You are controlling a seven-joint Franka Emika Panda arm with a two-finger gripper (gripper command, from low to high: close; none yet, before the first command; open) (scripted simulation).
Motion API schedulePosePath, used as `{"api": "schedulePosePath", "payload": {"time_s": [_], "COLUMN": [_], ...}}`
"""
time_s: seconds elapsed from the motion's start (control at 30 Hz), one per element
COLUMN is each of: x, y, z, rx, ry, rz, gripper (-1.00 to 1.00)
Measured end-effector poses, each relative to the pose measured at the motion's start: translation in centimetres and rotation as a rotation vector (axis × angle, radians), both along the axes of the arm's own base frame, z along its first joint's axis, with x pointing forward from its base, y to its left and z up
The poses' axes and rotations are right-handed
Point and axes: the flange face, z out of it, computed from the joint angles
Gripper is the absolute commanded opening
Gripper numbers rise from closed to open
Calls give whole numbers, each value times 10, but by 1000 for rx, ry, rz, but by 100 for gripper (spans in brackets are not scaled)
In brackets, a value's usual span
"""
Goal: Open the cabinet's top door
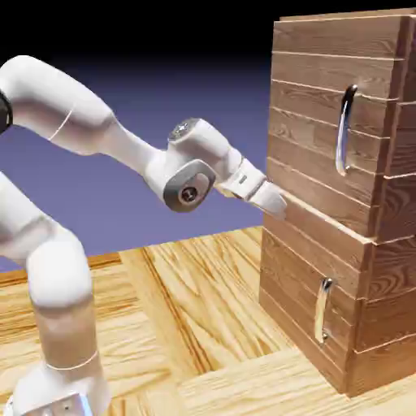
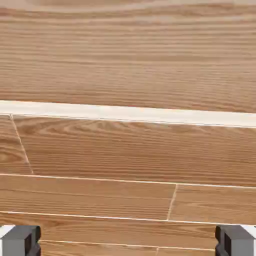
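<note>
Two-finger gripper (image 2: 128, 241) open, nothing between its fingertips, at the cabinet's (image 1: 313, 236) mid-height seam. Top door's curved silver bar handle (image 1: 346, 130), long axis near vertical, lies up and to the exterior view's right of it.

1. The cabinet (image 1: 313, 268) is brown, with darker wavy wood lines and thin pale stripes between its boards.
2. The top door (image 1: 313, 122) is brown too, with stripy wood lines running across.
3. Its handle (image 1: 343, 134) is shiny silver, with a dark reflection at the top.
4. The arm (image 1: 69, 106) is white, with grey round caps.
5. The floor (image 1: 195, 309) is yellow and tan, with wavy wood streaks.
6. The backdrop (image 1: 203, 97) is blue-violet, going black up high.
</note>
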Motion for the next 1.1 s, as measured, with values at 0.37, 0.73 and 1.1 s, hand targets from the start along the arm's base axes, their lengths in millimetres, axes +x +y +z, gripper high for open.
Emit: {"api": "schedulePosePath", "payload": {"time_s": [0.37, 0.73, 1.1], "x": [1, -25, 14], "y": [-138, -181, -173], "z": [120, 145, 123], "rx": [-72, -50, 135], "ry": [-331, -671, -761], "rz": [-143, -51, 5], "gripper": [0, 0, -100]}}
